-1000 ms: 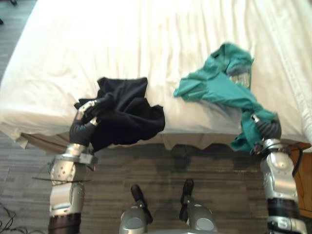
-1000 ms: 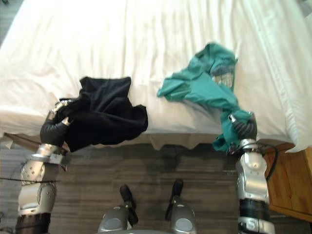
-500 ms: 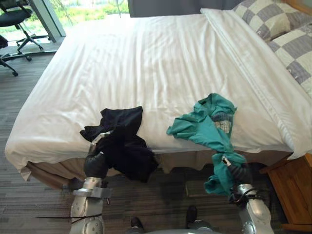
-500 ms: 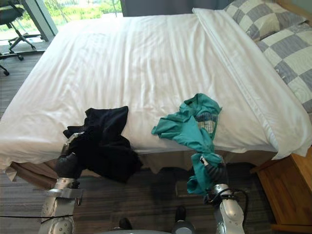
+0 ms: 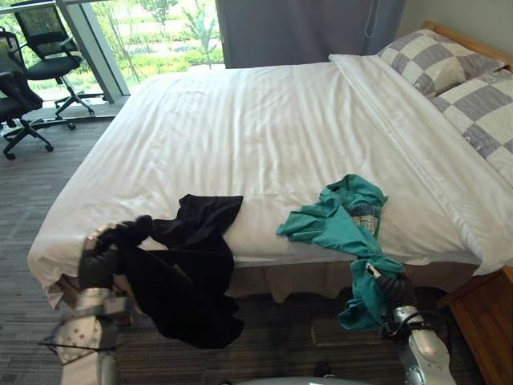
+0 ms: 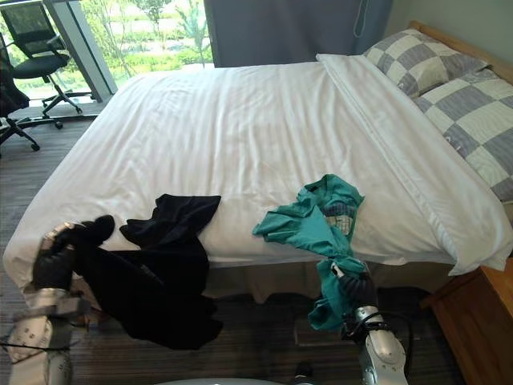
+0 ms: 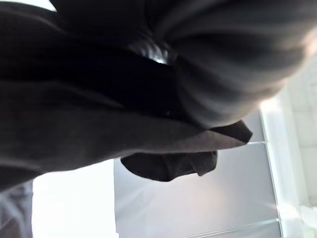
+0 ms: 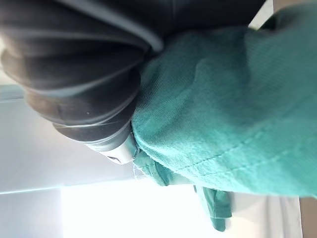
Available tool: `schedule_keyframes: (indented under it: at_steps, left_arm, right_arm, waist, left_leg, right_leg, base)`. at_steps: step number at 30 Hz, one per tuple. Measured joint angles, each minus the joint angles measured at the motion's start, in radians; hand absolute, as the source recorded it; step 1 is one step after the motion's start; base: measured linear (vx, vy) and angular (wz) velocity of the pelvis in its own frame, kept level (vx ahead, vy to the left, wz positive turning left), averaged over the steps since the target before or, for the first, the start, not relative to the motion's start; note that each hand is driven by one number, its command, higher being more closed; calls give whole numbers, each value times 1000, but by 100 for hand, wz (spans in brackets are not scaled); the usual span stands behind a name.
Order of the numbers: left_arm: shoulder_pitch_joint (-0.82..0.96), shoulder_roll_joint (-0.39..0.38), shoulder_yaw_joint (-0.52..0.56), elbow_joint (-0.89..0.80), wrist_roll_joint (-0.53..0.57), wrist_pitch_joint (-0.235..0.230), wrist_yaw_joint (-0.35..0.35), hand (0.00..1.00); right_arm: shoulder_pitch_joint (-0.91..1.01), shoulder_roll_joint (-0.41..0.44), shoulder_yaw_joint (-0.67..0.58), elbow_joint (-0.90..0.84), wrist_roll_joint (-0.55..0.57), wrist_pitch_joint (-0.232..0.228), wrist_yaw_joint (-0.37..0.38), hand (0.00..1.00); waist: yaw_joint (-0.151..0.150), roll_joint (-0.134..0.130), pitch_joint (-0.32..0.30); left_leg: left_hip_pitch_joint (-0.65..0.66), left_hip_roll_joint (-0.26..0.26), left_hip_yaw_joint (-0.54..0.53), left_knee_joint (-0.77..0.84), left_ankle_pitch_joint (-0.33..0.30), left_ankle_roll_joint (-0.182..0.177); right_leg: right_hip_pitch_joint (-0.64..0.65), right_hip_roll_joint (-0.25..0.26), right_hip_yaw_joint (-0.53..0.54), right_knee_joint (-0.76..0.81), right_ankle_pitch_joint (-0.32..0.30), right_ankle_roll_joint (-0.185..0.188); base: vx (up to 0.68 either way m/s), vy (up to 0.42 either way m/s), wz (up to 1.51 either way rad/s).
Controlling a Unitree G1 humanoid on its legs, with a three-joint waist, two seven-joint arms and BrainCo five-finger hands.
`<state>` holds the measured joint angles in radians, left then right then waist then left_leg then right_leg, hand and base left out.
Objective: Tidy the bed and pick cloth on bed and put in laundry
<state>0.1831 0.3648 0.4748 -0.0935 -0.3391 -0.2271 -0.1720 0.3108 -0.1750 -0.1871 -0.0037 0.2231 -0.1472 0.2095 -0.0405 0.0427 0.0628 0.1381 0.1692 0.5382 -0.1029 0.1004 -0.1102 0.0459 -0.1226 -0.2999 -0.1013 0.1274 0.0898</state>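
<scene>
On white bed (image 5: 264,128), crumpled teal cloth (image 5: 337,220), limp black cloth (image 5: 200,233)

Wide bed with white striped cover (image 5: 264,128), grey-and-white checked pillows (image 5: 437,60) at its head, dark grey curtain (image 5: 304,32) on the far wall, tall window (image 5: 168,40) with bright daylight and green plants, black wheeled office chairs (image 5: 48,56) beside it, grey striped carpet floor (image 5: 32,184), brown wooden nightstand (image 5: 485,329).

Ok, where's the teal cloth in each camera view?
Left eye view: teal cloth draped off the bed edge, right of centre.
Right eye view: same edge, nearer centre.
Right wrist view: teal cloth against the black fingers.
Shared landmark: right hand gripping its hanging end.
</scene>
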Motion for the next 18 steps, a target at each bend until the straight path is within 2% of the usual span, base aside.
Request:
schedule_keyframes:
  at_steps: [1,3,5,10,15,18]
  left_arm:
    - [-37,68,28,31,9,-14,6,100]
    - [-69,119,59,55,9,-24,6,100]
    - [-135,208,107,87,21,-35,8,100]
    - [-355,426,129,241,101,-42,84,100]
    - [-739,631,89,507,177,41,229,100]
    - [-842,671,32,561,212,59,270,100]
  right_arm:
    - [1,-17,-8,0,3,2,15,100]
    - [4,-24,-9,0,3,4,19,100]
    - [20,-26,-9,0,10,4,41,100]
    - [79,-29,-1,-2,25,4,72,100]
    - [134,-36,9,-3,45,-3,103,100]
    - [184,-67,7,-15,85,-4,135,100]
  waist:
    - [-4,4,-5]
    - [-8,5,-7]
    - [-9,9,-22]
    - [-19,33,-67]
    - [-61,62,-99]
    - [-85,85,-111]
  left_leg:
    - [5,1,17,0,0,-1]
    - [14,4,32,0,1,-2]
    - [17,10,54,0,-6,-10]
    - [38,25,94,0,-14,-21]
    - [71,35,160,1,-29,-39]
    - [84,38,205,1,-42,-47]
  right_leg:
    - [-1,1,4,0,3,-4]
    - [0,3,9,0,9,-11]
    - [-2,5,26,0,10,-13]
    - [-1,18,53,3,9,-21]
    - [-2,32,104,4,9,-22]
    - [-21,40,143,17,1,-21]
  base:
    - [30,-5,-20]
    - [16,-5,-21]
    - [17,-5,-26]
    - [49,-17,-20]
    - [37,-4,-30]
    - [22,9,-41]
